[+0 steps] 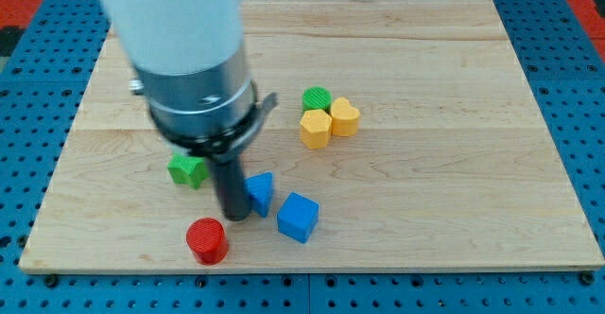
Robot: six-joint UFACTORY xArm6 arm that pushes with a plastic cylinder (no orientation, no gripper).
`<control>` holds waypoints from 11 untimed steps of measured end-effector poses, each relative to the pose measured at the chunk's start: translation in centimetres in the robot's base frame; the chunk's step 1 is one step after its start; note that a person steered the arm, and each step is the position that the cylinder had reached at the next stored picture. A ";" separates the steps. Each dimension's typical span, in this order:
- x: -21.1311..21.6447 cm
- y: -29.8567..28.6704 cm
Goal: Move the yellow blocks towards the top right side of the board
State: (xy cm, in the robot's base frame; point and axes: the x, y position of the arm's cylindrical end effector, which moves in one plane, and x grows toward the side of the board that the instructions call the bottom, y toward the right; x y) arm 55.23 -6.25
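Note:
Two yellow blocks sit together near the board's middle: a yellow hexagonal block and a yellow heart-shaped block on its right. A green round block touches them from above. My tip rests on the board at the lower left, well left and below the yellow blocks. It stands right beside a blue triangular block, on that block's left.
A blue cube lies right of the blue triangular block. A red cylinder stands near the board's bottom edge, below my tip. A green star-like block lies left of the rod. The wooden board lies on a blue pegboard.

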 end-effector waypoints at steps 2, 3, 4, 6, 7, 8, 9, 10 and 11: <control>-3.8 1.1; -4.8 -1.8; -8.0 1.1; -8.5 4.7; -8.3 10.8; -8.3 15.8; -12.3 15.8; -14.8 14.1; -17.3 9.2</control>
